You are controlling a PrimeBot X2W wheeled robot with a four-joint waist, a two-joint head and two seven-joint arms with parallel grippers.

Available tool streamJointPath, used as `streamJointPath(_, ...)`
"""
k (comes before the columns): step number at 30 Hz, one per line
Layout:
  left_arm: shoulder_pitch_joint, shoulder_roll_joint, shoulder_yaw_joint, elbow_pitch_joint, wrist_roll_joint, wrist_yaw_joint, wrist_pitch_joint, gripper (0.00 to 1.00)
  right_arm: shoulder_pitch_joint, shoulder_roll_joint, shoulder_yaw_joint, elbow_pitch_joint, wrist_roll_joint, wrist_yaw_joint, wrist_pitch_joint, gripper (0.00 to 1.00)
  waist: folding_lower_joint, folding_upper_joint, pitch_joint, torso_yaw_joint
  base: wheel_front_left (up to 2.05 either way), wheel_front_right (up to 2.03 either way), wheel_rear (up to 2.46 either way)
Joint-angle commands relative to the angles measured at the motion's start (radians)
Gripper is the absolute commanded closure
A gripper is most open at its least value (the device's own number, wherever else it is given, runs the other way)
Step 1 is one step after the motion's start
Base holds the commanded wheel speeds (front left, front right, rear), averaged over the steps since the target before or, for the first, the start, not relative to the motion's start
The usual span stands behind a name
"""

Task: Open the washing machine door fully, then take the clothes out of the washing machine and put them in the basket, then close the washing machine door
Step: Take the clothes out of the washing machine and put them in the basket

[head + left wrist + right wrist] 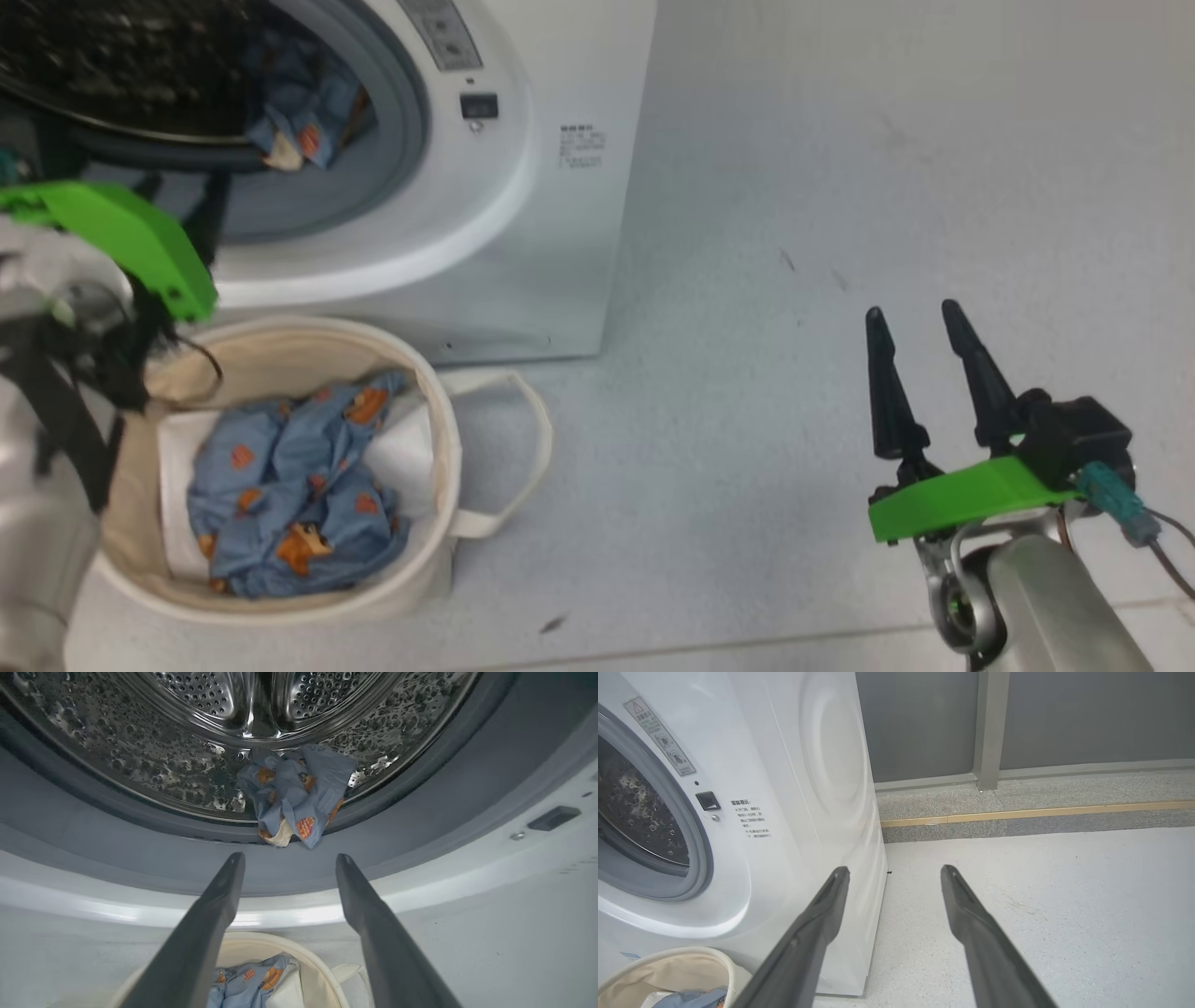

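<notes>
The white washing machine [523, 243] stands with its mouth uncovered; its door is out of view. A blue bear-print piece of the clothes [294, 793] lies on the drum's front lip, partly over the grey seal [140, 858]. My left gripper [289, 858] is open with nothing in it, just outside the seal and pointing at that piece. Below it, the cream basket [439, 439] sits against the machine with more of the clothes [289, 485] inside on a white sheet. My right gripper [920, 322] is open over bare floor, well right of the machine.
Pale speckled floor [840, 187] stretches to the right of the machine. Behind it run a low grey step with a yellow strip [1017, 812], a grey post [990, 728] and a grey wall. One loop handle [523, 448] of the basket sticks out to the right.
</notes>
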Motion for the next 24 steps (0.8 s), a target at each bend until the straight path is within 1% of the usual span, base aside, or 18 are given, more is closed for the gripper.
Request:
streamJointPath(1,-0.092,0.059,0.015,0.007,-0.009,-0.005,0.009,0.00,-0.029,0.000,0.009,-0.042,-0.012,0.001,-0.012,0.00,0.0000,0.0000,0.064,-0.020,0.00,0.00,0.00)
streamJointPath(8,-0.297,0.061,-0.047,0.137,-0.043,-0.005,0.059,0.00,-0.043,0.008,-0.017,-0.077,-0.030,0.001,-0.012,0.00,0.0000,0.0000,0.179,-0.043,0.00,0.00,0.00)
streamJointPath(9,-0.297,0.061,-0.047,0.137,-0.043,-0.005,0.059,0.00,-0.043,0.008,-0.017,-0.077,-0.030,0.001,-0.012,0.00,0.0000,0.0000,0.179,-0.043,0.00,0.00,0.00)
streamJointPath(14,-0.428,0.062,-0.085,0.210,-0.049,-0.005,0.102,0.00,-0.045,0.016,-0.042,-0.105,-0.043,0.001,-0.012,0.00,0.0000,0.0000,0.245,-0.057,0.00,0.00,0.00)
streamJointPath(19,-0.508,0.056,-0.131,0.250,-0.051,-0.005,0.122,0.00,-0.039,0.025,-0.054,-0.123,-0.051,0.001,-0.012,0.00,0.0000,0.0000,0.285,-0.064,0.00,0.00,0.00)
streamJointPath(24,-0.549,0.039,-0.177,0.275,-0.061,-0.005,0.140,0.00,-0.033,0.029,-0.060,-0.131,-0.058,0.001,-0.012,0.00,0.0000,0.0000,0.308,-0.058,0.00,0.00,0.00)
